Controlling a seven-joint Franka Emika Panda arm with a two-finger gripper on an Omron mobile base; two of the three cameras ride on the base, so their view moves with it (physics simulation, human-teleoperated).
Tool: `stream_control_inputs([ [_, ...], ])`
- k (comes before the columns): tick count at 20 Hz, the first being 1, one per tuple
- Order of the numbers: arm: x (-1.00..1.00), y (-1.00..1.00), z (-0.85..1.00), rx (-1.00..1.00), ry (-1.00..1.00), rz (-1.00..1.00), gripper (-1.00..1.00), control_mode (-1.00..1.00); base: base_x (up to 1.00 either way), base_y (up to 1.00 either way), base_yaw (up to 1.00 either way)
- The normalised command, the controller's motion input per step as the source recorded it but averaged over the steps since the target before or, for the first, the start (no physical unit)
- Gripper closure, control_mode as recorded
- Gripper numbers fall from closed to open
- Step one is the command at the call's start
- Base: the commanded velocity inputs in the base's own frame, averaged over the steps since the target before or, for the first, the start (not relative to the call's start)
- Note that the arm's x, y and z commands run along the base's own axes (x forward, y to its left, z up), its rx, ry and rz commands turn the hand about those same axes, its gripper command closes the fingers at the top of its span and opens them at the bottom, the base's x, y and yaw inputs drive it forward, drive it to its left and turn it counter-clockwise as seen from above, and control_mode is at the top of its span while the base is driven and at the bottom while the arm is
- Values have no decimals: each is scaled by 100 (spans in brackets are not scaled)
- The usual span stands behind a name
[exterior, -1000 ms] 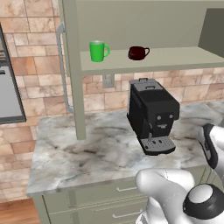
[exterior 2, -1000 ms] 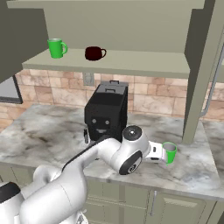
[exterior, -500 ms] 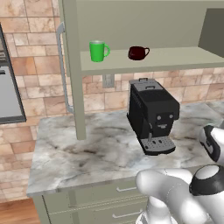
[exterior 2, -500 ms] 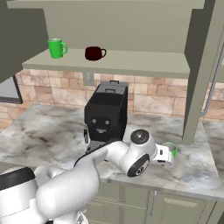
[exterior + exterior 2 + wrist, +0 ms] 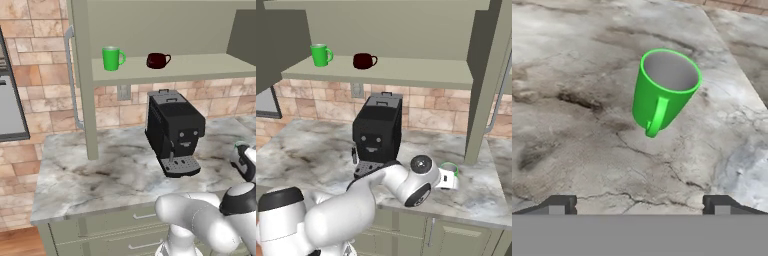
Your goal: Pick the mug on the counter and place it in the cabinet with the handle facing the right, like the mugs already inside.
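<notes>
The green mug stands upright on the marbled counter, its loop handle turned toward the camera in the hand view. My gripper hovers over it, open, with both fingertips short of the mug and nothing between them. From the right base view my hand covers most of the mug, and just its green rim peeks out. The cabinet shelf above holds a lime-green mug and a dark red mug, handles to the right.
A black coffee machine stands on the counter left of the mug, under the shelf. The cabinet's open door with a long silver bar handle hangs at the right. Drawers run below the counter edge.
My arm has swung right and the hand has come over the mug, now hiding most of it in the right base view. The jaws stayed open and the mug has not moved.
</notes>
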Motion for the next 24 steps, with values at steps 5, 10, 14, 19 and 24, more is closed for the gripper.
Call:
stream_control_inputs([
  [5,12,-8,0,0,-8,0,-100,-100,0,0,0],
  [10,27,-1,0,3,-1,-1,-100,-100,0,0,0],
  [14,37,0,0,2,0,-1,-100,-100,0,0,0],
  [19,37,-1,-1,1,0,0,-100,-100,0,0,0],
  [24,12,-9,-13,0,0,0,-100,-100,0,0,0],
])
